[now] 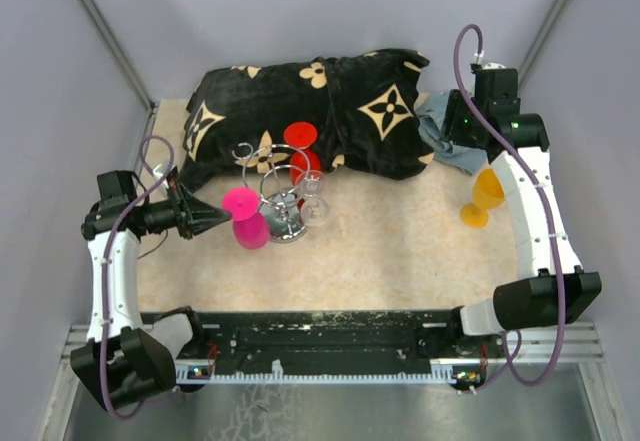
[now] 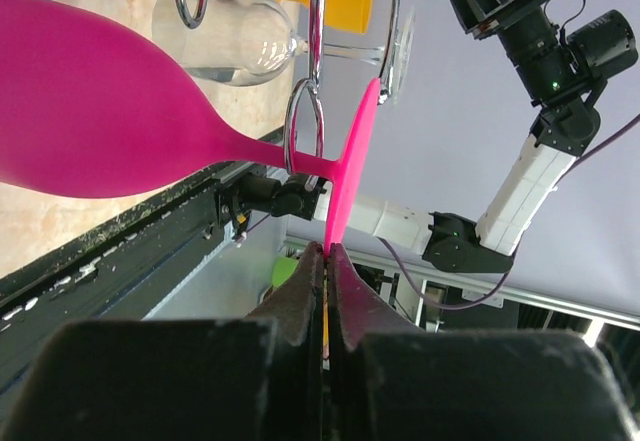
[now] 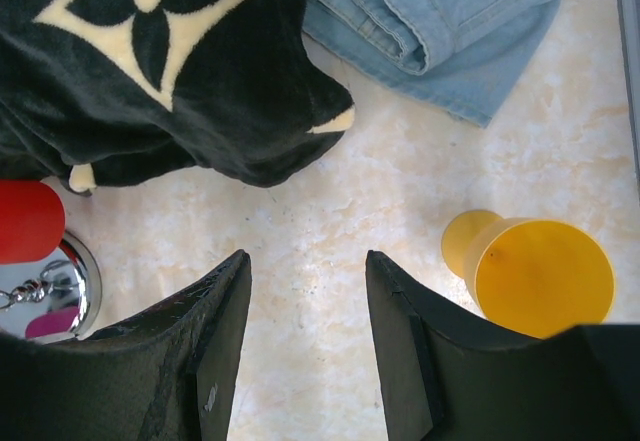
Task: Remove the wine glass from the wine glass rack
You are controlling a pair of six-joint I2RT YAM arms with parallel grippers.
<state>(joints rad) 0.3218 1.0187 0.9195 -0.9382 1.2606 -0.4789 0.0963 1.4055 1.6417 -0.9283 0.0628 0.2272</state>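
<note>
A pink wine glass (image 1: 245, 219) hangs on the chrome wine glass rack (image 1: 278, 183) left of the table's middle. In the left wrist view its stem passes through a wire loop (image 2: 304, 129) of the rack, with the bowl (image 2: 90, 111) to the left and the foot (image 2: 352, 166) edge-on. My left gripper (image 2: 327, 251) is shut on the rim of that foot. A red glass (image 1: 302, 146) and a clear glass (image 1: 315, 204) also hang on the rack. My right gripper (image 3: 308, 257) hovers open over bare table at the far right, holding nothing.
A black blanket with cream flowers (image 1: 320, 111) lies behind the rack. Folded blue jeans (image 3: 450, 21) lie at the back right. A yellow glass (image 1: 483, 199) stands on the table beside my right arm. The rack's mirrored base (image 3: 62, 296) shows at the right wrist view's left edge.
</note>
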